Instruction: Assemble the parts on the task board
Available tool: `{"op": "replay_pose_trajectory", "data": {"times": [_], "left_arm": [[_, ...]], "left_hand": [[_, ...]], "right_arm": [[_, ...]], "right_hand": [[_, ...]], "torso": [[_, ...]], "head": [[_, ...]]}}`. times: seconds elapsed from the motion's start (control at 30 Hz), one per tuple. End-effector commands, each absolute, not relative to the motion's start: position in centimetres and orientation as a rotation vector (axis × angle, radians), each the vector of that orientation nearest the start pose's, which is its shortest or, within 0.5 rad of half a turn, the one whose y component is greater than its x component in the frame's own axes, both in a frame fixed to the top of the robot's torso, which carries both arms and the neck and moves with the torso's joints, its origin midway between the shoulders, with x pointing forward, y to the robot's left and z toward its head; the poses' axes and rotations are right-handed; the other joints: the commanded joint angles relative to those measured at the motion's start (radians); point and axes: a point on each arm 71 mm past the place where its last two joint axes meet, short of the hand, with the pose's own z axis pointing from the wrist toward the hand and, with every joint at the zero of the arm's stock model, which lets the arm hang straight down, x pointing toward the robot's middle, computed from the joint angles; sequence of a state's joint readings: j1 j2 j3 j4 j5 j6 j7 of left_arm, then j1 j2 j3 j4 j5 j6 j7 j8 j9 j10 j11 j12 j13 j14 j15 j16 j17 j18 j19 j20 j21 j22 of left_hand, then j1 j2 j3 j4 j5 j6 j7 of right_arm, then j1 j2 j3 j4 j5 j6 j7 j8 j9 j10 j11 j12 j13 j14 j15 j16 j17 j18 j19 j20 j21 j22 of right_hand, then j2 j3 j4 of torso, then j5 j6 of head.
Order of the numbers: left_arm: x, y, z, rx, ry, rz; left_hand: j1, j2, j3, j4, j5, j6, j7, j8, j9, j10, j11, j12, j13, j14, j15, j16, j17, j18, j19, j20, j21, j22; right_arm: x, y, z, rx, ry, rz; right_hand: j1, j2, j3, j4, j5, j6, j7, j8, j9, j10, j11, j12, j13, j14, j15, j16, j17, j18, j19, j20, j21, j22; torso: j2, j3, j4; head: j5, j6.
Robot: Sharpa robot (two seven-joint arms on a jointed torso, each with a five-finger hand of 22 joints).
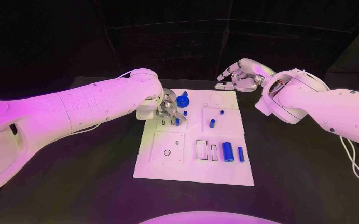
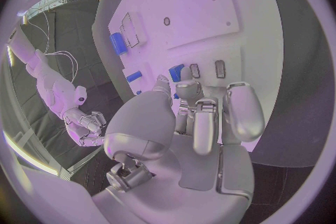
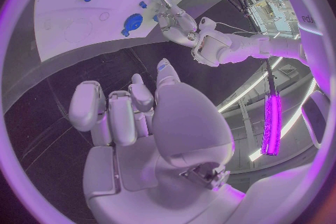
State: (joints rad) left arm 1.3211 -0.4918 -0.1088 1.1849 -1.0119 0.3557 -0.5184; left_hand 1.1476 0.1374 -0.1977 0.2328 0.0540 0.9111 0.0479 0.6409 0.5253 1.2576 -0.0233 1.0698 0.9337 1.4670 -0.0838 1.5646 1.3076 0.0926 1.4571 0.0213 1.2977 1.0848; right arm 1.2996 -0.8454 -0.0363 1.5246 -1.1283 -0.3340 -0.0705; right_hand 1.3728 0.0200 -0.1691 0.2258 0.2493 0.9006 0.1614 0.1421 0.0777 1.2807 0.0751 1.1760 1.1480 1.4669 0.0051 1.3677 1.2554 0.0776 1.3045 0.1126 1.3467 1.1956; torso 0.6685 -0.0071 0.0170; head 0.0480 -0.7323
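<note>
The white task board (image 1: 174, 168) lies mid-table. My left hand (image 1: 166, 107) hovers over its far left part, holding nothing, near a small blue part (image 2: 176, 73) beside two empty slots (image 2: 220, 69). A blue gear-shaped part (image 1: 183, 101) stands just right of that hand. Two small blue pegs (image 1: 211, 123) stand mid-board. A thick blue cylinder (image 1: 226, 150) and a thin one (image 1: 240, 154) lie at the near right. My right hand (image 1: 239, 76) hangs beyond the board's far right corner, holding nothing, fingers loosely apart.
Empty rectangular recesses (image 1: 201, 150) sit left of the thick cylinder, and a square plate with a small hole (image 1: 167, 152) lies on the board's near left. Black table (image 1: 90, 182) surrounds the board. My left forearm (image 1: 82, 107) crosses the table's left side.
</note>
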Motion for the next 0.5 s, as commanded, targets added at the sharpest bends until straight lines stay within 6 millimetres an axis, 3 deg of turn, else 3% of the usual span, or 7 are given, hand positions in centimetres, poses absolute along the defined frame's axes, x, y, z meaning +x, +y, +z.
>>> {"op": "replay_pose_trajectory", "data": {"times": [0.03,0.27,0.5], "left_arm": [[53.15,13.01,-21.23,0.02,2.48,-0.362],[53.15,12.98,-21.23,0.02,2.48,-0.362],[53.14,12.94,-21.23,0.02,2.479,-0.363]], "left_hand": [[0.015,0.002,0.004,-0.011,-0.004,-0.009,0.0,0.005,0.003,-0.01,0.0,0.005,0.001,0.104,-0.005,0.006,0.263,-0.007,-0.003,-0.004,0.003,0.001],[0.058,0.018,0.037,-0.051,-0.003,-0.018,0.0,0.011,0.015,-0.013,-0.001,0.006,-0.002,0.104,-0.005,0.006,0.263,-0.006,-0.005,-0.004,0.001,0.001],[0.136,0.039,0.108,-0.121,-0.001,-0.032,-0.006,0.008,0.02,-0.018,-0.007,0.003,-0.006,0.104,-0.01,0.006,0.263,-0.005,-0.006,-0.008,-0.002,-0.001]], "right_arm": [[50.34,-20.26,-13.45,0.111,1.642,0.819],[50.4,-20.23,-13.48,0.111,1.643,0.817],[50.45,-20.12,-13.51,0.109,1.645,0.818]], "right_hand": [[0.011,0.0,-0.006,-0.001,0.005,-0.006,0.001,0.004,-0.002,-0.009,0.0,-0.005,-0.001,0.034,-0.006,-0.005,-0.002,0.011,-0.007,-0.002,-0.004,-0.001],[0.018,0.002,-0.009,-0.001,0.017,-0.007,0.001,0.006,-0.002,-0.01,0.0,-0.006,-0.004,0.034,-0.006,-0.007,-0.003,0.012,-0.008,-0.002,-0.007,-0.004],[0.024,0.004,-0.013,0.0,0.031,-0.008,0.001,0.007,-0.002,-0.01,0.0,-0.006,-0.005,0.034,-0.006,-0.009,-0.003,0.012,-0.007,-0.002,-0.008,-0.005]], "torso": [[0.0,0.0001,0.0006],[0.0,-0.0003,0.0005],[0.0,0.0,0.0002]], "head": [[0.0,-0.002],[0.001,-0.004],[0.002,-0.006]]}}
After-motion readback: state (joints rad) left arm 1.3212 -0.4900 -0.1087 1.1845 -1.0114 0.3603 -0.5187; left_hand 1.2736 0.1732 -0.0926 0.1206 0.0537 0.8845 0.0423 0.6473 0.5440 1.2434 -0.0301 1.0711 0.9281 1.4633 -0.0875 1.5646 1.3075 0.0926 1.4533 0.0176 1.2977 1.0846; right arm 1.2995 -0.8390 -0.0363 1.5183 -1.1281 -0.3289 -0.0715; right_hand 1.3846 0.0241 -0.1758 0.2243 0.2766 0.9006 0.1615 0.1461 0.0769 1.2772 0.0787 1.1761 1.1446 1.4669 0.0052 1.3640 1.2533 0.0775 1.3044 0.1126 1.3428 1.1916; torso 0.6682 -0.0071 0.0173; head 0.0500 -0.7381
